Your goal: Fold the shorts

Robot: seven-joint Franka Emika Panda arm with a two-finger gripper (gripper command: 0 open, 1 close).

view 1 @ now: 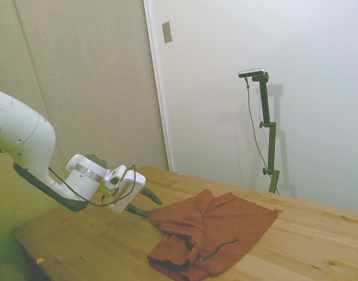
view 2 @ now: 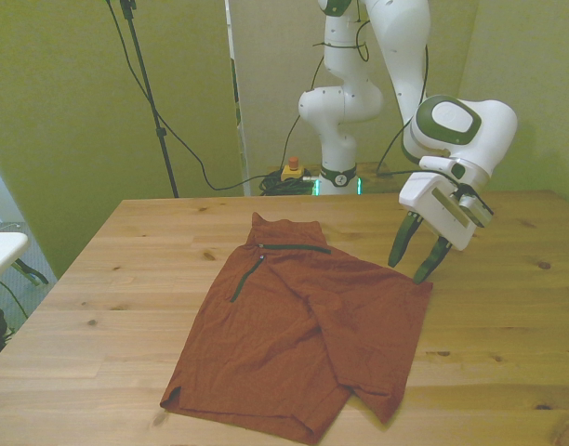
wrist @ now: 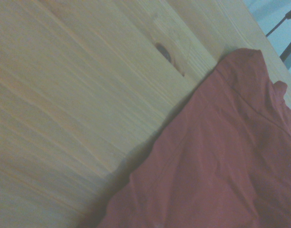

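Shorts (view 2: 294,344) lie mid-surface, mostly flat, reaching close to the surface's near edge in the front view. One side is already lapped over the rest: a diagonal fold edge runs across the cloth, so I'd call this partly folded. Dark zip slits (view 2: 289,248) show on the end toward the far edge; one of them shows in the side view. Cloth is soft and wrinkled, bunched at one end in the side view (expect it to drag and slump, not hold a crease).

Gripper (view 2: 416,253) hangs just above the shorts' corner on the front view's right, tilted, tips pointing down at the cloth edge. Jaws are open, nothing between them. That pose fits lining up a pinch on that corner, my read only. Wrist view backs it: shorts' edge (wrist: 217,156) next to bare surface (wrist: 79,95), with a wood knot (wrist: 164,52) nearby.

Risk: cloth is thin at that corner, so the tips could scrape wood or catch only one layer.
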